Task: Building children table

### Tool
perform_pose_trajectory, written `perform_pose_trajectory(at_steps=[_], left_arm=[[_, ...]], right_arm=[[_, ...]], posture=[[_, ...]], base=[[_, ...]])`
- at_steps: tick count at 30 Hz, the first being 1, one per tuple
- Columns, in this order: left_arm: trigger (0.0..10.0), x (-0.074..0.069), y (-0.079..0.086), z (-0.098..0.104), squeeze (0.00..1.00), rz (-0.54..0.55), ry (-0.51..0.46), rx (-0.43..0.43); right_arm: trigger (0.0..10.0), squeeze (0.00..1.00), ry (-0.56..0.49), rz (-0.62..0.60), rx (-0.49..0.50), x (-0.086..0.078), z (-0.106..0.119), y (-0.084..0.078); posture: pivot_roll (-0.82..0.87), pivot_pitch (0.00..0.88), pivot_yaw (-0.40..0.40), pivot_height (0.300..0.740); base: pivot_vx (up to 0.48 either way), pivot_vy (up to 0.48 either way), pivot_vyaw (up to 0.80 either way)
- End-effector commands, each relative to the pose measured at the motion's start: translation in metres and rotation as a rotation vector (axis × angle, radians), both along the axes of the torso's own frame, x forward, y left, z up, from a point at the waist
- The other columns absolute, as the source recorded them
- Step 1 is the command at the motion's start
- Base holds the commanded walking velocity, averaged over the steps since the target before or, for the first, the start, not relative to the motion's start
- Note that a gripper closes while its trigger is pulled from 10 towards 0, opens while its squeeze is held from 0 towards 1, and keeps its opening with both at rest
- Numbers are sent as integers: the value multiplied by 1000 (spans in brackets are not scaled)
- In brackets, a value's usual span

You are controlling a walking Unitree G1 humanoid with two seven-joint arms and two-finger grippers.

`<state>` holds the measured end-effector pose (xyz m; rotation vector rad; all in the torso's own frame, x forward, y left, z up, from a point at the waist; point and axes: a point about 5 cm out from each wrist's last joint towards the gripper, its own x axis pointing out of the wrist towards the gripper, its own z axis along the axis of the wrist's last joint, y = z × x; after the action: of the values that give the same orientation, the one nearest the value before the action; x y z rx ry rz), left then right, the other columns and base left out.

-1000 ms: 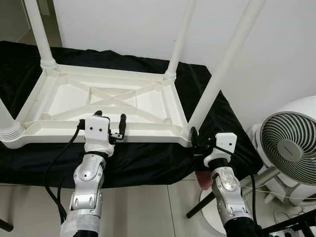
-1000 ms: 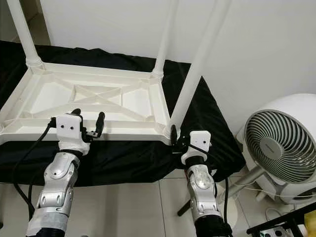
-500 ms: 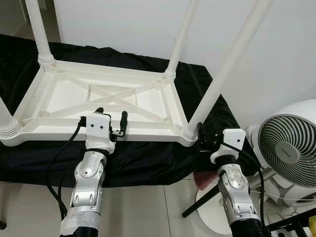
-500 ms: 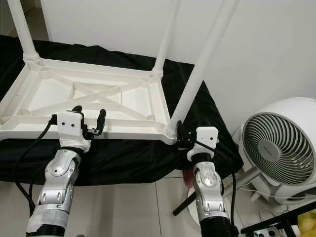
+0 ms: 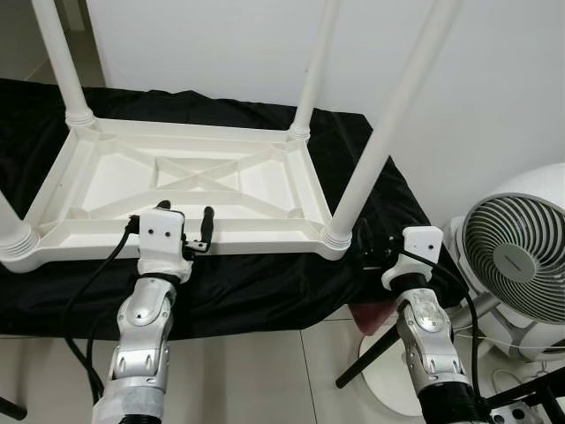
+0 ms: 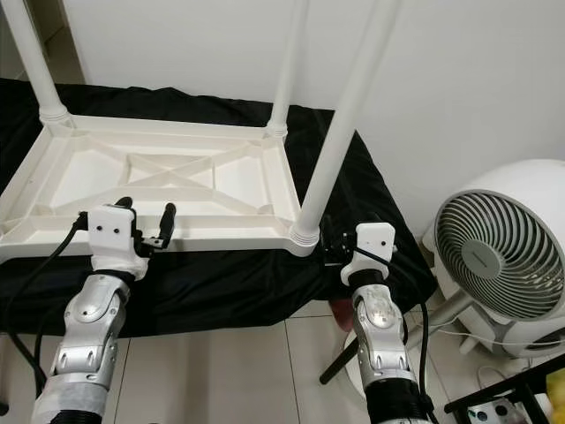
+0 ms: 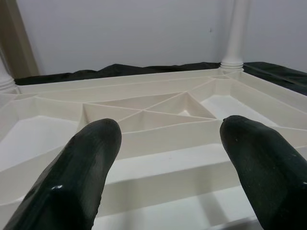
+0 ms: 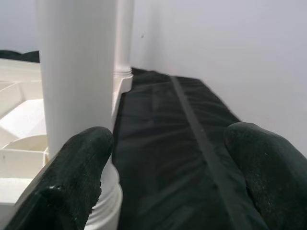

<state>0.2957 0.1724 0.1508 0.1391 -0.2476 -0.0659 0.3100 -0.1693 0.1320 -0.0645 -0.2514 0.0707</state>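
1. Left end effector (image 5: 185, 228) sits at the near long edge of the upside-down kids table (image 5: 190, 181), fingers spread wide w/ nothing between them. In the left wrist view both black fingertips (image 7: 79, 172) hang just over the near rim, ribbed underside w/ its X brace beyond them.
2. Right end effector (image 5: 369, 250) is just beside the base of the near right leg (image 5: 388, 124), on its outer side. Also open, not gripping anything. Right wrist view has one finger (image 8: 72, 177) right next to the leg's collar, can't tell if it's actually touching; the other finger is out over the black cloth.
3. Kids table is white plastic, lying flipped, legs pointing up. Far right leg (image 5: 315, 66) and far left leg (image 5: 60, 62) are socketed at the back corners, plus a near left leg (image 5: 12, 231) at the frame edge.
4. It all rests on a tabletop covered w/ black cloth (image 5: 388, 199) that drapes down the front, pushed up against a white wall (image 5: 221, 40).
5. White fan (image 5: 512, 256) stands on the tiled floor (image 5: 256, 371) to the robot's right, near the right arm, apart from the tabletop.
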Motion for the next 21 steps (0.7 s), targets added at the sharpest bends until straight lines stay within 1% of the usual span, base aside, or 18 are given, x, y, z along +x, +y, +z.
perform_pose_trajectory(at_steps=[1,7,9,11,14,16,19,20,21], left_arm=[[10000,0,2,-3,0,41,16,-17],[10000,3,3,-1,0,45,14,-17],[10000,4,2,-1,0,46,17,-14],[10000,6,2,-2,0,49,22,-24],[10000,6,2,-2,0,48,25,-24],[10000,8,1,-3,0,40,32,-22],[10000,12,-1,-3,0,29,35,-23],[10000,15,-5,-3,0,21,35,-27],[10000,15,-5,-3,0,21,35,-27]], right_arm=[[10000,0,-3,22,0,3,0,3],[10000,0,-5,49,5,8,2,6],[10000,0,-5,68,-8,11,1,7],[10000,0,-3,87,14,14,1,10],[10000,0,-3,91,12,15,1,10],[10000,0,-9,109,20,17,2,15],[10000,0,-9,124,40,20,1,19],[10000,0,-4,132,57,22,-1,23],[10000,0,-4,132,57,22,-1,23]], posture=[[5,0,-82,740],[1,0,-80,740],[-4,0,-75,740],[-26,0,-54,740],[-26,0,-54,740],[-53,0,-23,740],[-60,0,-16,740],[-71,0,-10,740],[-71,0,-10,740]], base=[[0,0,0],[0,0,0],[0,0,0],[0,0,0],[0,0,0],[0,0,0],[0,0,0],[0,0,0],[0,0,0]])
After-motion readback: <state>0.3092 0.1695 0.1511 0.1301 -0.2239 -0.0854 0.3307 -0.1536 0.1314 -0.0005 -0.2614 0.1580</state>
